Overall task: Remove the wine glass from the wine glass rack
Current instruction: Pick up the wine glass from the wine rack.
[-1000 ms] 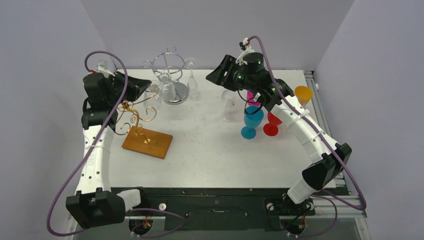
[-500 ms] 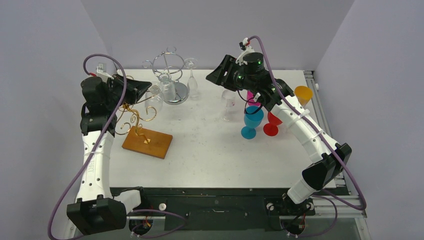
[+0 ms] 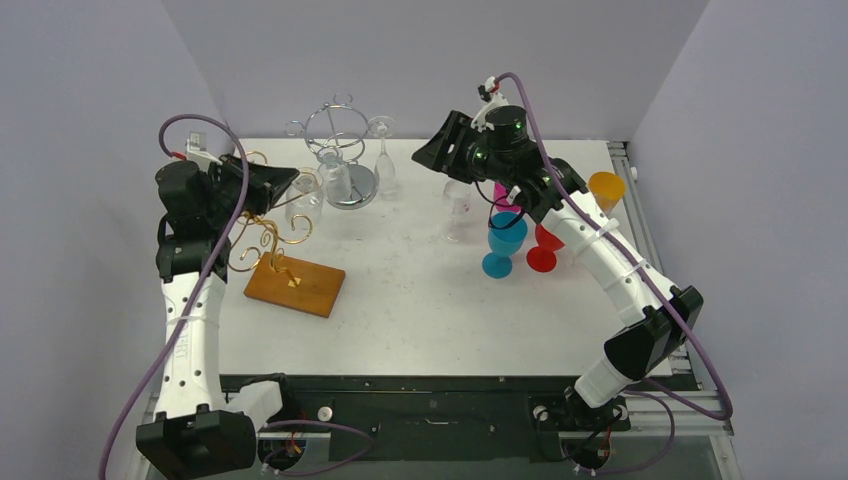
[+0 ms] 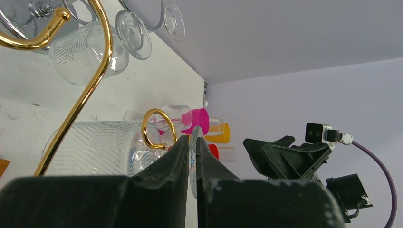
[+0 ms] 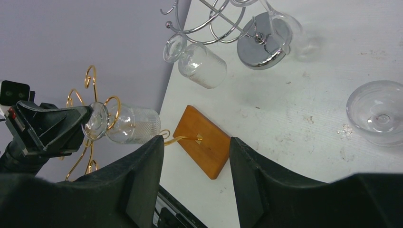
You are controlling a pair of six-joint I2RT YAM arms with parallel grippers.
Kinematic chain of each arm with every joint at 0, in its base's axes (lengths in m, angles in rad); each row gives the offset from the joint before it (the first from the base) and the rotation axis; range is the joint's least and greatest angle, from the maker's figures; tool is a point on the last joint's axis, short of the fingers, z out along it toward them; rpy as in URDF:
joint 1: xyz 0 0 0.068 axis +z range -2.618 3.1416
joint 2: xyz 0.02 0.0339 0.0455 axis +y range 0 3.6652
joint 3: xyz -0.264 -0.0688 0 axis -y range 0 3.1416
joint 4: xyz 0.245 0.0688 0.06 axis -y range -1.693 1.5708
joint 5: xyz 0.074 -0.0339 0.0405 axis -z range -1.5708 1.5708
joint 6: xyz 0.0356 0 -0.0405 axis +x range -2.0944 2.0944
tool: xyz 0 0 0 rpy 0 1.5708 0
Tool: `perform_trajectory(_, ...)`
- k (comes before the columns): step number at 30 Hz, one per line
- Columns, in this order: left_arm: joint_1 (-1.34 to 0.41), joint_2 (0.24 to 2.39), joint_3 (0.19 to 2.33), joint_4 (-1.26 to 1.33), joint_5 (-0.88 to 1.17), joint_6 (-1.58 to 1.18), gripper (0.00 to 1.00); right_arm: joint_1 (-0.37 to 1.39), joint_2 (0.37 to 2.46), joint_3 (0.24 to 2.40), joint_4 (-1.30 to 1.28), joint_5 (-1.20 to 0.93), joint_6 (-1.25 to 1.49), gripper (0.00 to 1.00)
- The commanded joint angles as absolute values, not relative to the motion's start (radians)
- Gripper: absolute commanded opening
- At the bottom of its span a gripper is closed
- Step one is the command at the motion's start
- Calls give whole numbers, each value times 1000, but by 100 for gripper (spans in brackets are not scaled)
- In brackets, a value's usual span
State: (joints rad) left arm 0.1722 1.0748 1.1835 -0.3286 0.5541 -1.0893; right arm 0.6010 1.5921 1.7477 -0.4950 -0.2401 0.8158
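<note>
Bench (image 3: 420, 300): gold rack (image 3: 272, 232) stands near the left edge.
Right gripper (image 3: 428, 152): jaws apart, holding nothing, toward the far edge.
Left gripper (image 4: 191, 148): clamped edge-on upon the foot (image 5: 95, 121).
Glass (image 5: 132, 124): hangs upside down, stem at a hook (image 4: 157, 126).
Risk: the thin-foot hold may slip, or the stem may snag the hook and tip the rack.

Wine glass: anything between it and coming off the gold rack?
Left fingers are shut on the wine glass foot. The gold rack hook curls over its stem. Nothing else visible blocks it.
</note>
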Motion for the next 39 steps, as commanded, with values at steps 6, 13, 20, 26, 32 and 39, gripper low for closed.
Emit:
perform_trajectory(6,203,1013,1196,-302,532,-1065,0,594,1533,1729,-495,-218,793,49)
perform_trajectory(13,237,1014,1186,-275,524,-1079,0,594,1538,1729,-500,-216,790,49)
perform_trajectory(20,256,1040,1213,-261,504,-1105,0,594,1546,1741,-506,-218,785,49)
perform_trajectory(26,258,1076,1243,-240,499,-1117,0,593,1553,1752,-514,-219,782,49)
perform_trajectory(32,262,1104,1258,-223,491,-1131,0,585,1557,1759,-517,-225,781,49)
perform_trajectory(39,269,1114,1249,-184,483,-1185,0,583,1559,1764,-519,-225,779,49)
